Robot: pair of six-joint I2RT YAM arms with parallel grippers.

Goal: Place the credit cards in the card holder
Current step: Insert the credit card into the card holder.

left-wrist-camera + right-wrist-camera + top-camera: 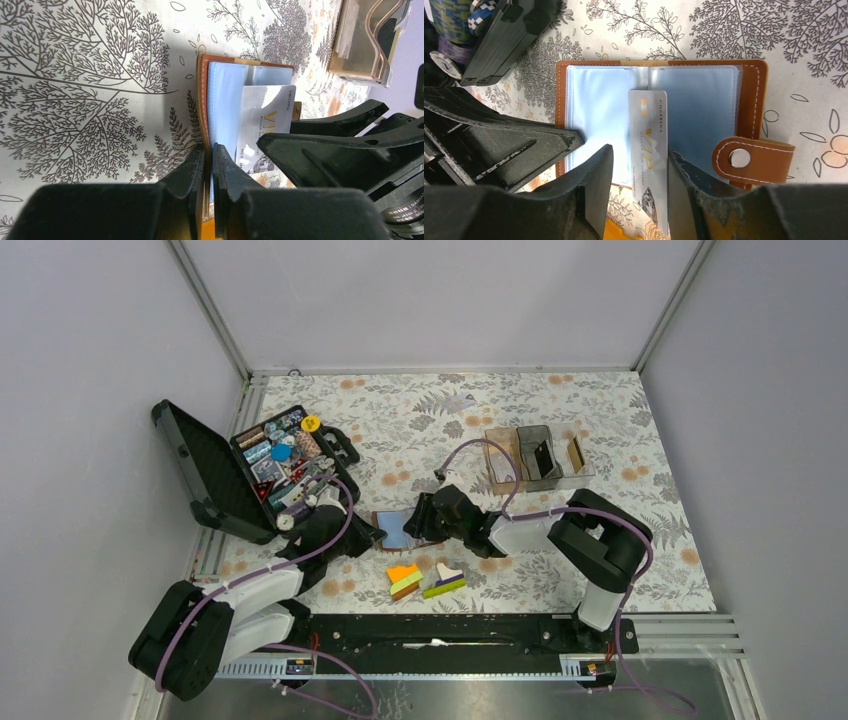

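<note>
The brown leather card holder point(400, 528) lies open on the floral table, its blue plastic sleeves up. My left gripper point(209, 150) is shut on its brown left edge point(201, 100). My right gripper point(640, 150) is open around a silver VIP credit card point(648, 135). The card rests against the right finger, with a gap to the left one. Its far end lies over the sleeves point(694, 110) and its near end sticks out past the holder. The snap tab point(751, 160) hangs at the right. A dark card point(543, 458) and a tan card point(577, 452) stand in the compartment boxes.
An open black tool case point(250, 470) full of small parts stands at the left, close to my left arm. The clear and brown compartment boxes point(535, 455) stand behind the right arm. Orange, green and purple blocks point(425, 580) lie just in front of the holder.
</note>
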